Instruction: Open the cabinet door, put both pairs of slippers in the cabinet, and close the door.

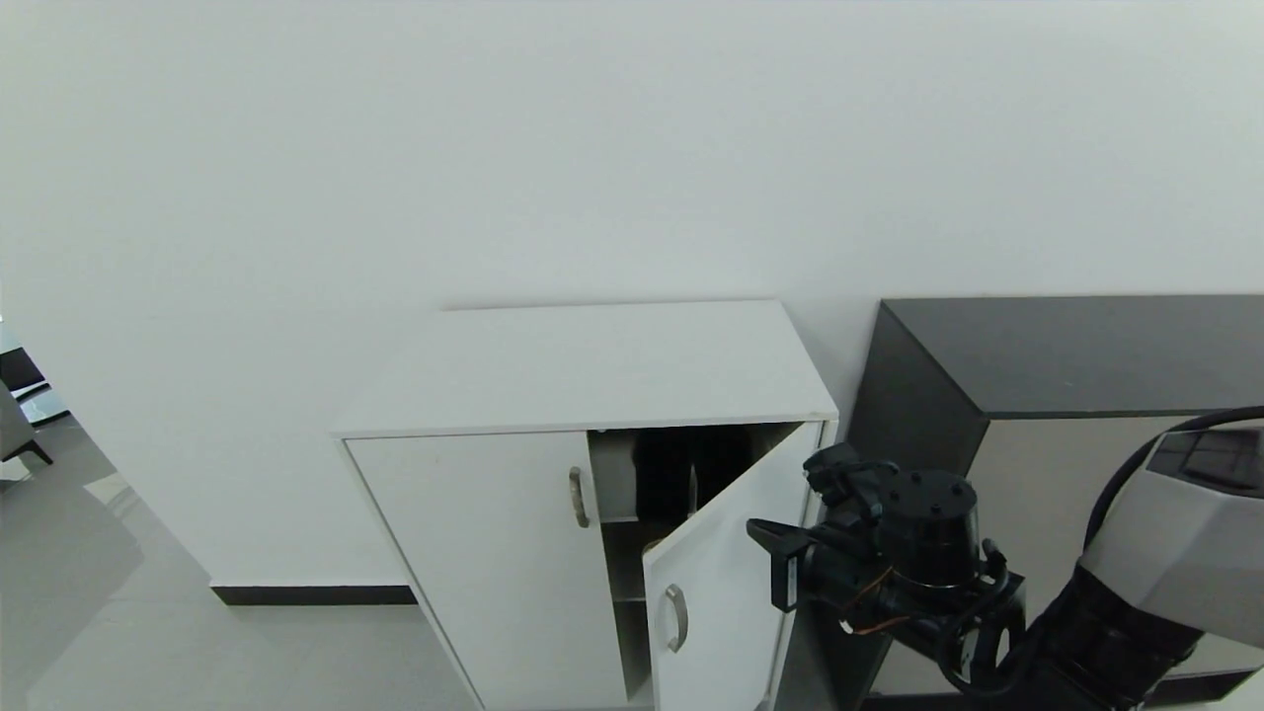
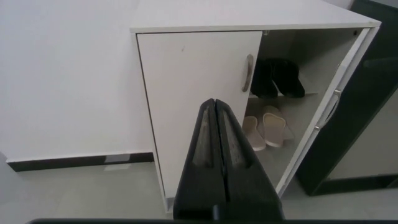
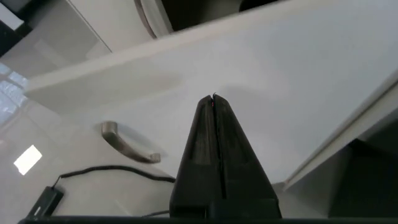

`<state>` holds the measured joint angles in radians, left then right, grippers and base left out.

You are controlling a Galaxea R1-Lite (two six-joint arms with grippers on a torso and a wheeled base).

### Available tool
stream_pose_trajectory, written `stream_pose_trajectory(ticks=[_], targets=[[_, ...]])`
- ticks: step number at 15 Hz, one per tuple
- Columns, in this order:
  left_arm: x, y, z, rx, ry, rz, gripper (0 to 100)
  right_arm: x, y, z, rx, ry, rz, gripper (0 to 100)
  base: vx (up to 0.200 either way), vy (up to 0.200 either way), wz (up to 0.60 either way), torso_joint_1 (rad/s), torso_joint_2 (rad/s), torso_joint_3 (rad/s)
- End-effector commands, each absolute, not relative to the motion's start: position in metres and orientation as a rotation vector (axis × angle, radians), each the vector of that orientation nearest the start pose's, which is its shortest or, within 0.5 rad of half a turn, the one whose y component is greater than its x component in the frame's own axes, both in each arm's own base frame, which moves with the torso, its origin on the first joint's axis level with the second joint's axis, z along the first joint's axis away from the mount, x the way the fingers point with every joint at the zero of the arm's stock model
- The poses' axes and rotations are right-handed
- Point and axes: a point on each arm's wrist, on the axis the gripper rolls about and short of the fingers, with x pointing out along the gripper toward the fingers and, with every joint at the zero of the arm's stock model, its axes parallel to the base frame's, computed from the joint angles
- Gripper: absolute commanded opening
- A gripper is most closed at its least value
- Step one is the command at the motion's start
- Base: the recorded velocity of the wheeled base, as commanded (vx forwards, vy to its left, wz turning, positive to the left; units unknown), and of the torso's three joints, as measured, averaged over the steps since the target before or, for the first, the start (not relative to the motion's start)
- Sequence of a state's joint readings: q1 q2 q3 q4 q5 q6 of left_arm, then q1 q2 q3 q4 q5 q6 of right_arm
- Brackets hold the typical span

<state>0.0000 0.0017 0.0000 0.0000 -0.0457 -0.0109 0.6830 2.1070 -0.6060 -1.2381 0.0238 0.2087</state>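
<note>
Slippers (image 2: 268, 128) inside cabinet (image 1: 592, 367); right gripper (image 3: 214, 104) at half-open door (image 1: 709, 578)

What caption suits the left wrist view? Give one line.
Shut left gripper faces the cabinet, black slippers shelved above pale slippers inside.

Indoor room, home-style, likely entryway. Against plain white wall (image 1: 592, 148): low white shoe cabinet (image 1: 583, 375), right door (image 1: 711, 583) ajar. Inside: black slippers (image 2: 280, 78) on upper shelf, beige slippers (image 2: 267, 127) on lower shelf. Just right of cabinet: dark sideboard (image 1: 1066, 346). Below: glossy grey tile floor (image 1: 148, 642), black baseboard (image 1: 311, 594). Far left edge: furniture piece (image 1: 15, 430), cut off.
</note>
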Motion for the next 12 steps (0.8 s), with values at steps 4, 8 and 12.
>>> stream_pose_trajectory(ticks=[4, 8, 12], targets=[[-0.023, -0.001, 0.076, -0.011, 0.002, -0.046, 0, 0.282, 0.229, 0.06, 0.123, 0.302, 0.668, 0, 0.0, 0.0, 0.0, 0.0, 0.0, 0.0], [-0.023, -0.001, 0.076, -0.011, 0.002, -0.046, 0, 0.298, 0.239, 0.055, 0.119, 0.313, 0.653, 0, 0.0, 0.0, 0.0, 0.0, 0.0, 0.0], [-0.023, -0.001, 0.076, -0.009, 0.002, -0.046, 0, 0.306, 0.244, 0.055, 0.122, 0.304, 0.652, 0, 0.0, 0.0, 0.0, 0.0, 0.0, 0.0]])
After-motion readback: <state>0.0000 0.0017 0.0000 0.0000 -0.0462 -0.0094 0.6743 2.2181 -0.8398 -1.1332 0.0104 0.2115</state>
